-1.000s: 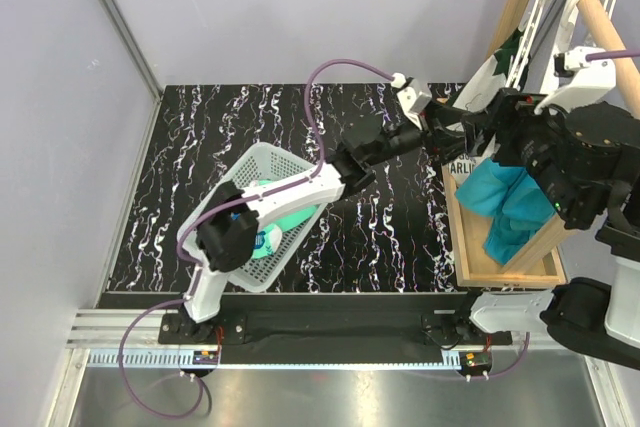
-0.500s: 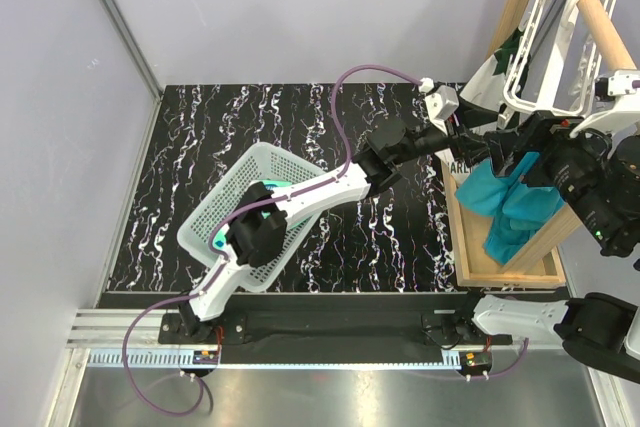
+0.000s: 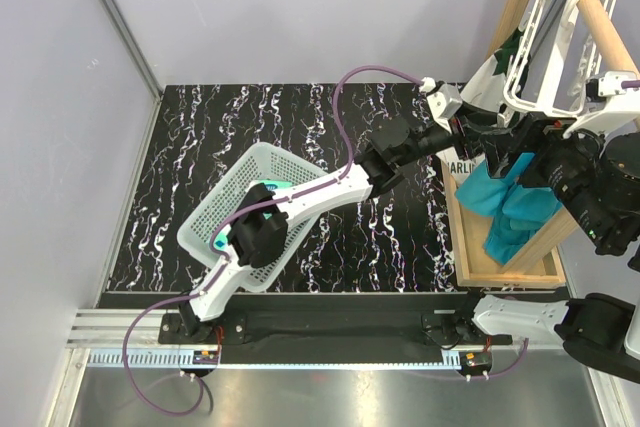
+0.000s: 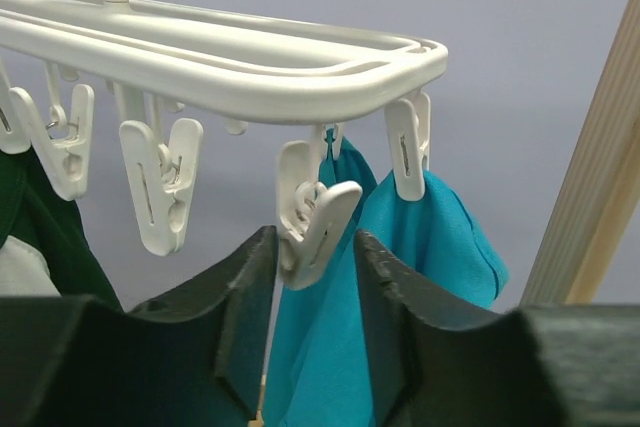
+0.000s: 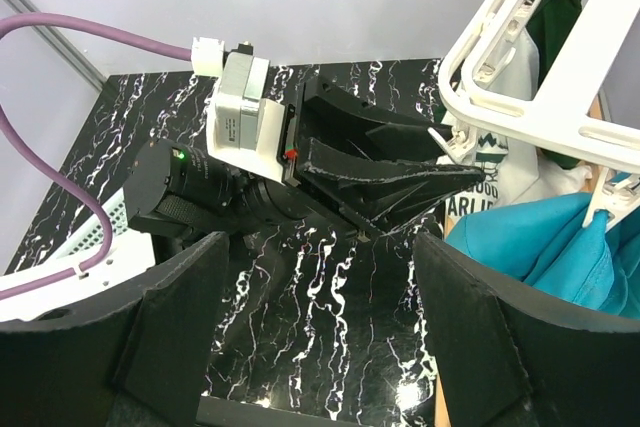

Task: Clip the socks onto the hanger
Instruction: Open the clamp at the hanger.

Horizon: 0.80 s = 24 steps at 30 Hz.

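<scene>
— While the black left gripper (image 4: 315,239) is up under the white plastic rectangular drying hanger (image 4: 250,87), how much of the job looks done?

— Very little, I judge. Its two fingers stand apart on either side of one small white dangling clip (image 4: 315,212) below the hanger's rim. Whether they press on it, I cannot tell.

— Is a sock ready for it?

— No. Neither gripper carries one. What shows of the small mint-green socks (image 3: 218,243) lies in the white mesh basket (image 3: 230,187), well apart from the hanger, across the black marbled table (image 3: 200,137).

— And the black right gripper (image 5: 322,247)?

— Spread wide and empty, near the hanger, facing the left one.

— Anything hanging?

— A plain teal cloth (image 4: 430,237) hangs from the clip beside it, and a dark green cloth (image 4: 40,217) shows under the hanger's other end. I see no mint-green sock pegged there.

— So what is left?

— Nearly all of it, by my reckoning. A sock has to be fetched from the basket, brought up to the hanger and caught by the cuff in a squeezed-open clip. Then the same goes for the others.
</scene>
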{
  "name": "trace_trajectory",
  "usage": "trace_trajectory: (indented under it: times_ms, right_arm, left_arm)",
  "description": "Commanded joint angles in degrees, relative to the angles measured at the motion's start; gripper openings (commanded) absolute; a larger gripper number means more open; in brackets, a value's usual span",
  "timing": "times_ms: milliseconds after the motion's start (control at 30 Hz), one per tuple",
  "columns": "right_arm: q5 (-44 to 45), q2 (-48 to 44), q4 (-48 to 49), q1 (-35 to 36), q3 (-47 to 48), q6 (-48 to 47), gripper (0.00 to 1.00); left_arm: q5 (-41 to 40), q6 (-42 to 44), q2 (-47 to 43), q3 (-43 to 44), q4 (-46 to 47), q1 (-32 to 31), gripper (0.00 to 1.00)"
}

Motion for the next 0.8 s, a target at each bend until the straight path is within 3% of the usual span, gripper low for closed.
trace_trajectory:
  times_ms: [0,33,133,300,500,767]
  right_arm:
    - [0.3,0.1,-0.6,0.4,-0.3,0.7,0.82]
    - [0.4,0.3,-0.9,0.4,-0.5,1.4,0.82]
    - [2.0,0.3,-1.7,0.5,-1.4,2.5,0.80]
    - [4.7,0.3,-1.9,0.5,-3.8,5.9,0.69]
    - [10.0,2.6,-1.0,0.5,-5.8,8.9,0.60]
    - [12.5,7.0,2.4,-0.2,-4.4,10.4,0.57]
  left_arm:
    - [-2.1,1.3,0.0,2.9,1.4,-0.5,0.36]
    - [-2.2,1.0,-0.2,2.8,0.7,-0.5,0.24]
    - [-2.1,-0.3,-2.2,0.8,-0.3,-0.5,0.08]
    - [-2.0,-4.3,-9.6,-7.4,-0.6,-0.5,0.04]
    - [-2.0,-7.4,-15.6,-11.2,-6.2,-0.5,0.00]
    - [1.9,-8.7,-18.3,-12.3,-8.9,0.5,0.00]
